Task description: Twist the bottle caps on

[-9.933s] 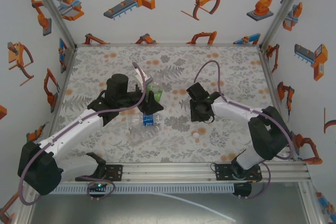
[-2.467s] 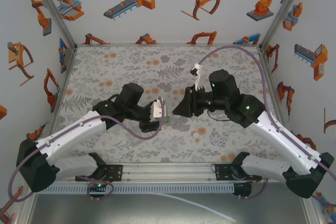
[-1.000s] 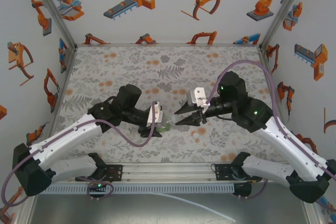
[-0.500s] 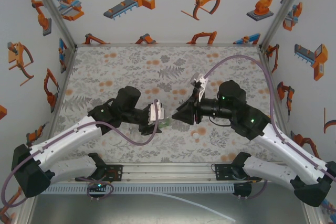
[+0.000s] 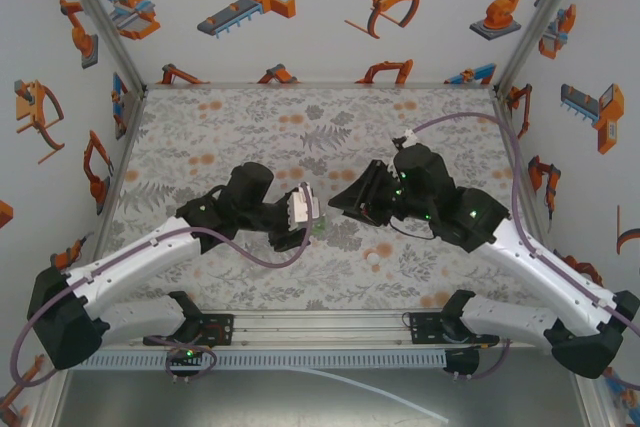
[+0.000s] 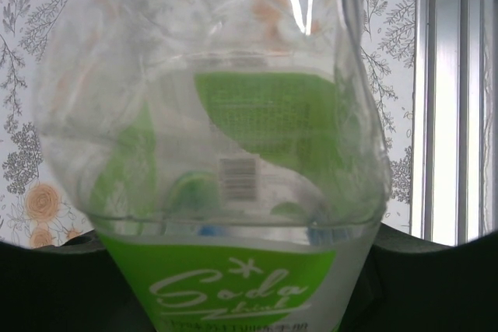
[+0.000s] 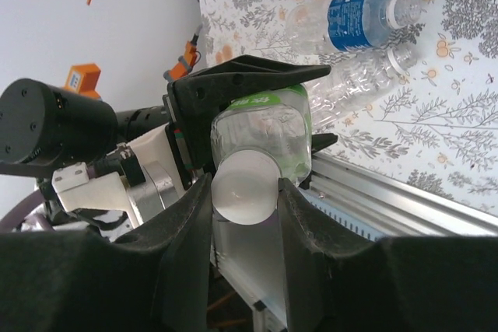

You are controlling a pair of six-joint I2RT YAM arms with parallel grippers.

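My left gripper (image 5: 306,225) is shut on the green-tinted bottle (image 5: 318,230) and holds it off the table, its mouth pointing right. In the left wrist view that bottle (image 6: 233,192) stands close up, with dark fingers at its base. My right gripper (image 7: 245,192) is shut on a white bottle cap (image 7: 243,188), pressed against the green bottle's (image 7: 264,126) mouth. From above, the right gripper (image 5: 338,205) meets the bottle end on. The blue-label bottle (image 7: 362,17) and the plain clear bottle (image 7: 366,83) lie side by side on the table, both uncapped.
A loose white cap (image 5: 375,259) lies on the patterned table (image 5: 300,127) below the right gripper. The aluminium rail (image 5: 320,327) runs along the near edge. Walls close in the left, right and far sides.
The right wrist has turned about its axis with the cap still at the bottle's mouth, its camera block swinging round. The left arm has shifted and turned the bottle.
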